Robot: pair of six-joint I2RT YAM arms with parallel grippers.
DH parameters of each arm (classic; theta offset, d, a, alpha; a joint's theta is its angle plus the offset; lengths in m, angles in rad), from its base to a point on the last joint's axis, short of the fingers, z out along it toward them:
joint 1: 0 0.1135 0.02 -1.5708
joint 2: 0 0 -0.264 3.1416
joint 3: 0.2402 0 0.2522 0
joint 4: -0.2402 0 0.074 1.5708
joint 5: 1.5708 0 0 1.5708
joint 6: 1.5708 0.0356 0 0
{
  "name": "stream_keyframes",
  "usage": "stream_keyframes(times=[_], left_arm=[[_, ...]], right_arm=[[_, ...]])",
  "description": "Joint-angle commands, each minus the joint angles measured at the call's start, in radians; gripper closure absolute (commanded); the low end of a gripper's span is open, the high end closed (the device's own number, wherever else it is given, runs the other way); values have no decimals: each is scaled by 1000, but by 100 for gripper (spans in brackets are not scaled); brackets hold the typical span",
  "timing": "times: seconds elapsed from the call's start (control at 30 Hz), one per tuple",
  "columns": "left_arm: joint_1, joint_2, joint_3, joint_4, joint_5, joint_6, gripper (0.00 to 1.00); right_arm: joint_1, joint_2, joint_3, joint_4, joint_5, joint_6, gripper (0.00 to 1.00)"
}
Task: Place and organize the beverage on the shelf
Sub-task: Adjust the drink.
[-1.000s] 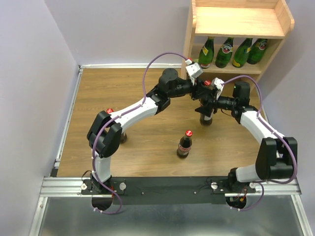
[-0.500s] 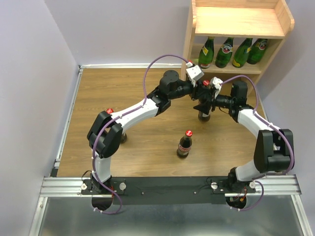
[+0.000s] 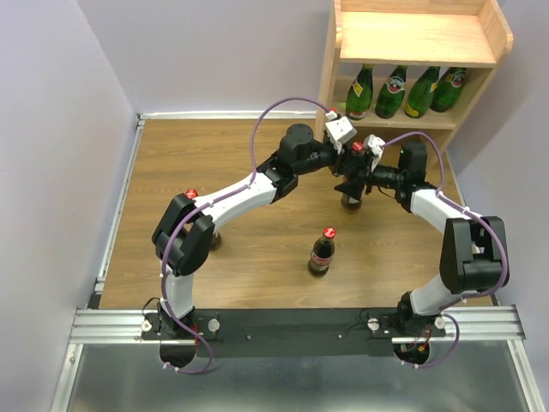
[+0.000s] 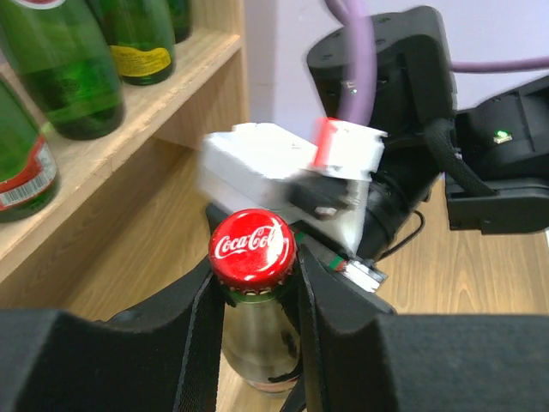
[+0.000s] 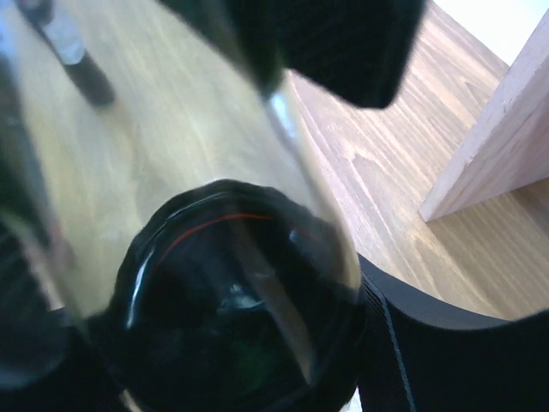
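The left claw (image 4: 255,296) is clenched tight on the neck of a cola bottle (image 4: 254,249), just under its red cap. At the left, a hidden bottle (image 3: 190,194) shows only its red top behind the left arm. In the middle, a lone bottle (image 3: 321,252) stands on the table (image 3: 240,163). Right of it, the right claw (image 3: 356,182) sits around the held bottle's body; I cannot tell if it squeezes. Far right, 4 green bottles (image 3: 391,93) stand on the shelf's (image 3: 420,39) low board.

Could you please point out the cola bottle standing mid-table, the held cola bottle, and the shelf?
mid-table cola bottle (image 3: 321,256), top external view, on its label
held cola bottle (image 4: 253,246), left wrist view, on its red cap
shelf (image 3: 416,39), top external view, on its bare top board
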Motion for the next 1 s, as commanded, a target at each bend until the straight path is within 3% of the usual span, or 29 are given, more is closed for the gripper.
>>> stream_keyframes(times=[0.0, 0.07, 0.3, 0.33, 0.37, 0.97], left_arm=[[-57, -19, 1, 86, 45, 120, 100], [-58, -21, -2, 84, 42, 122, 100], [-58, -28, -16, 86, 42, 125, 100], [-58, -30, -19, 86, 39, 125, 100], [-58, -35, -20, 86, 39, 129, 100], [-58, -116, -135, 101, 6, 166, 100]], right_arm=[[9, 30, -1, -21, 48, 131, 22], [7, 33, -4, -22, 47, 131, 16], [7, 35, -13, -24, 48, 113, 10], [7, 35, -14, -25, 45, 108, 1], [9, 31, -14, -30, 50, 100, 0], [-32, -104, -109, -154, 21, -223, 0]])
